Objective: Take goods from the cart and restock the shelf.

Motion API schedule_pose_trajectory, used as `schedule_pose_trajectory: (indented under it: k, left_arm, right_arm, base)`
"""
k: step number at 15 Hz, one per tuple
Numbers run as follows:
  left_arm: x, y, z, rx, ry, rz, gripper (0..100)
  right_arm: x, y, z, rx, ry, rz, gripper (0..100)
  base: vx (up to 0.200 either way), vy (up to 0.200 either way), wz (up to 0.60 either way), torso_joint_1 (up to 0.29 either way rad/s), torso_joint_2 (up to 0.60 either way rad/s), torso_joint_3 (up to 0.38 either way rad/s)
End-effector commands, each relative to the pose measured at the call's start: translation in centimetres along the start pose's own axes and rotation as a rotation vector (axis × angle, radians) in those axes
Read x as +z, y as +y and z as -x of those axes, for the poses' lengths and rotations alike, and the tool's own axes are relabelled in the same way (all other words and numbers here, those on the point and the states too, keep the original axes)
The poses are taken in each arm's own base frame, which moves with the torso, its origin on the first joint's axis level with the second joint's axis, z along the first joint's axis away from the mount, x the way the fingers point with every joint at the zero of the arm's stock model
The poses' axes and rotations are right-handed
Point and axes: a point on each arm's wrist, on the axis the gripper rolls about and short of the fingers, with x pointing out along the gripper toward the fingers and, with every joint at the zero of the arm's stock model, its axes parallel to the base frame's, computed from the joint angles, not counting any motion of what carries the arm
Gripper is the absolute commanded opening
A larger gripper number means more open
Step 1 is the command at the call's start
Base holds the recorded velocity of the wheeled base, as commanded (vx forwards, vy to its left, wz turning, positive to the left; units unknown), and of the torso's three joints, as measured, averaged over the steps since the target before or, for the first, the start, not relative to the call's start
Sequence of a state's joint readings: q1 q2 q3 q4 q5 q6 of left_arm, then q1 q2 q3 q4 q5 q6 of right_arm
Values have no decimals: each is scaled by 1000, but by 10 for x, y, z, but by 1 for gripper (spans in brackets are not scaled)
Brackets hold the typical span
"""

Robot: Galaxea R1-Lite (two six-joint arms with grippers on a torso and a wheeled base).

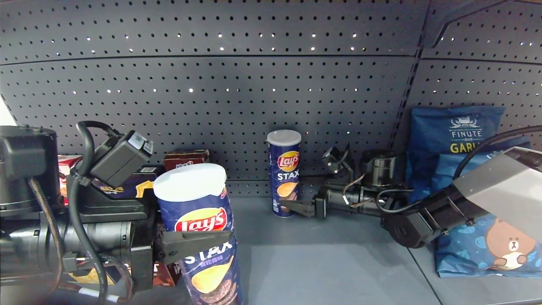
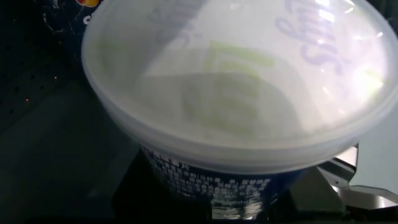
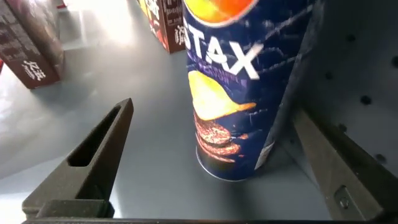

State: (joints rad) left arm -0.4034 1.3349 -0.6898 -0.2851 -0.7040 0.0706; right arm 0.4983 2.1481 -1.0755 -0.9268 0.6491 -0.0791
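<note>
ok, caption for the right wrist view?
Right gripper open around upright chip can standing on grey shelf.

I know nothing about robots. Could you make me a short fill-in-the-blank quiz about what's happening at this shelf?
1. The left gripper is shut on a chip can with a ____ lid.
2. The right gripper has its fingers ____ on either side of a second chip can.
3. That second chip can stands ____ on the shelf.
4. The snack bags on the robot's right are mostly ____.
Missing words: white; open; upright; blue.

Glossy can [image 1: 199, 220], translucent plastic lid [image 2: 236, 81], matt shelf [image 1: 330, 254]
</note>
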Motion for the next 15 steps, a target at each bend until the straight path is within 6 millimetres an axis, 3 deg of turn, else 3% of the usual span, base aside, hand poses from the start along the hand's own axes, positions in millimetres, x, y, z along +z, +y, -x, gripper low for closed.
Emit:
schedule_pose_trajectory:
  k: [1, 8, 11, 12, 15]
  left_arm:
    - [1, 0, 0, 0, -3, -3, 0]
    - [0, 0, 1, 1, -1, 0, 0]
    - [0, 0, 1, 2, -2, -1, 0]
    - [0, 0, 1, 1, -1, 0, 0]
    - [-2, 0, 1, 3, 2, 3, 0]
  right_arm:
    - [-7, -4, -6, 2, 7, -5, 100]
    - [-18, -9, -42, 31, -9, 11, 100]
    - [-24, -13, -47, 31, -18, 22, 100]
    - [-23, -14, -48, 24, -21, 23, 0]
    - [-15, -9, -40, -5, -23, 25, 0]
  base:
    - [0, 0, 0, 0, 0, 0]
    - [0, 0, 0, 0, 0, 0]
    - [0, 0, 0, 0, 0, 0]
    - [0, 0, 0, 0, 0, 0]
    - [0, 0, 0, 0, 0, 0]
